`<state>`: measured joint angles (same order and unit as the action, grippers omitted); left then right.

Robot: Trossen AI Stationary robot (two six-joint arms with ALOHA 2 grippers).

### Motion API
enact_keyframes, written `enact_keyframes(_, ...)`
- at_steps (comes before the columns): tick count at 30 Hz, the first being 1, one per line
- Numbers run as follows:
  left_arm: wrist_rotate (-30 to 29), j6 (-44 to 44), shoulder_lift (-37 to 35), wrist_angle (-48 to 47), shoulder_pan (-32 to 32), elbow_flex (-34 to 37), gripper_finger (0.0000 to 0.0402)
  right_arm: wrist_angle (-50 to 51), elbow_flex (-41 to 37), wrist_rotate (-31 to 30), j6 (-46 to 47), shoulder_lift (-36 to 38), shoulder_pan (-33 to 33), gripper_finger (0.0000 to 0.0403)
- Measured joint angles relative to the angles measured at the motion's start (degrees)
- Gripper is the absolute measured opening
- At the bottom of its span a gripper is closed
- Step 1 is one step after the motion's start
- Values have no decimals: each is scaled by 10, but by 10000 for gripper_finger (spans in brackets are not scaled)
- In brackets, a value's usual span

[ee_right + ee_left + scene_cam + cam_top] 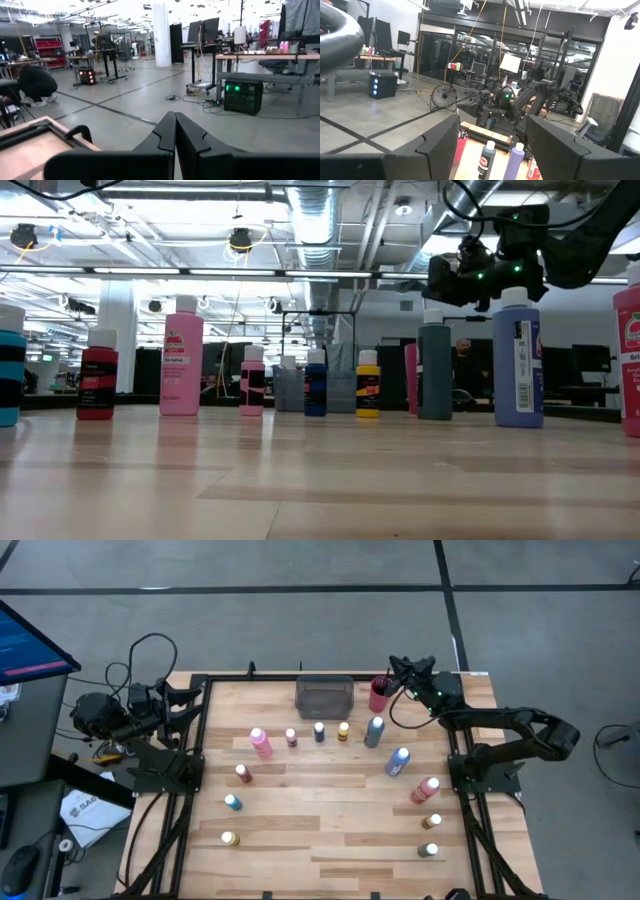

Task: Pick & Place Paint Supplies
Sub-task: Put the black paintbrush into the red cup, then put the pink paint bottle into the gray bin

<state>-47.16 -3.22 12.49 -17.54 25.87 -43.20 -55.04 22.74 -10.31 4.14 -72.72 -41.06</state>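
**Right arm parked over the red cup, nothing in hand – next it draws back to the right, away from the bottles**

Table point(330, 830): bottles stand upright and scattered. From table centre, grey tray point(324, 696) sits at 12 o'clock on the far edge, red cup point(379, 695) just beside it at 1.

Right gripper point(397, 668) hangs above the far edge, next to the cup. Its fingers are pressed flat together in the right wrist view, holding nothing. Left gripper point(196, 692) waits off the far left corner, at 10 o'clock, jaws part open and empty.

My read is that the brush drop is done or skipped, and the right arm draws back next. Nearest targets: teal bottle point(374, 731) and lavender bottle point(397, 762), at roughly 2 o'clock. To pick a bottle well I'd open the jaws fully before descending, come straight down over the cap, grip the body below the cap and lift vertically. The neighbours stand close, and tall bottles tip easily.

View differences:
- The high view gives the layout and spacing but not bottle height.
- The low view shows heights and that all are upright, e.g. the big pink bottle point(181, 362) versus the small yellow one point(368, 383). It hides depth order.
- The right wrist view sees only floor and room, no target.
- I can make out brushes in the red cup in the high view.
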Motion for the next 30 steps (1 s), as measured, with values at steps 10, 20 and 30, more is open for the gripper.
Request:
enact_keyframes(10, 0, 0, 0, 0, 0, 0, 225, 14, 0, -1, -10, 29, 1, 86)
enact_keyframes(20, 0, -2, 0, 0, 0, 0, 225, 54, 32, 49, 39, 206, 34, 159)
enact_keyframes(30, -10, -2, 0, 0, 0, 0, 225, 383, 30, 208, 56, 420, -60, 11)
